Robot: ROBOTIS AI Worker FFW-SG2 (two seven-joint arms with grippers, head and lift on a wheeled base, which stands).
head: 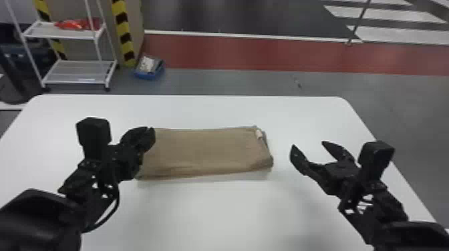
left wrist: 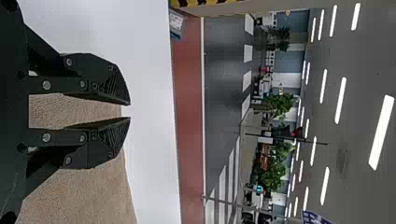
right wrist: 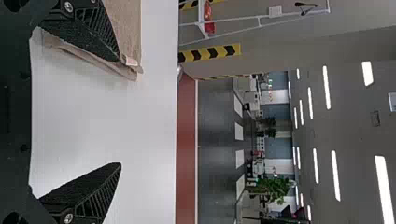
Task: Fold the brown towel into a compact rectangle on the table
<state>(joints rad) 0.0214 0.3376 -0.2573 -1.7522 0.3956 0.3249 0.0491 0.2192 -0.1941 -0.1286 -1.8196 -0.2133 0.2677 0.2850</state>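
The right claw (head: pixel 308 144) is spread wide and empty, just beside the right end of the brown towel (head: pixel 207 150). The left claw (left wrist: pixel 130 110) has only a narrow gap between its fingertips and grips nothing that shows; it is over the towel's left end, though from these angles I can't quite tell whether it touches the cloth. The towel lies on the white table (head: pixel 200 207) as a long folded strip, its short right end loosely layered, with a small pale tag (head: pixel 259 134) near the far corner. It looks partly folded, and the next step is probably to bring one end over to make it compact.

The likeliest trouble is at that right end: a shallow pinch could take the top layer or the tag alone, so the strip would peel open rather than fold. Going too deep risks the fingers scraping the tabletop and bunching the edge. On the left, so slim a gap may nudge the thick end along instead of letting it in. And if the lift is off-centre, the fold will probably land skewed, with lower layers poking out
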